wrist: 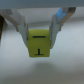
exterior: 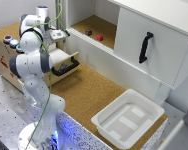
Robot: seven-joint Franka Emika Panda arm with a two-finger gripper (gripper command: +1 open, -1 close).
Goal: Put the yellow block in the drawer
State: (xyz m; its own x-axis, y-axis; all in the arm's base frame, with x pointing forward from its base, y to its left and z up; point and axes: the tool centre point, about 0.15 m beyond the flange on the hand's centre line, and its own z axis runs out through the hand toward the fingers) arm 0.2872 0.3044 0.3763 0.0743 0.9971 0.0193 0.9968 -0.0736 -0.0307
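yellow block (wrist: pixel 40 44): pinched between fingers (wrist: pixel 21 25), raised for carrying | drawer (exterior: pixel 64 64): pulled open at frame's left-centre, ready to receive | arm poised above drawer, likely for release

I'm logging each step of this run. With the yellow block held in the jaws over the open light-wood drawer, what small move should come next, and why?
Probably lower a little, then release. The wrist view shows the small yellow cube-shaped block clamped in the gripper, and the exterior view shows the arm over the pulled-out light-wood drawer with the black bar handle.
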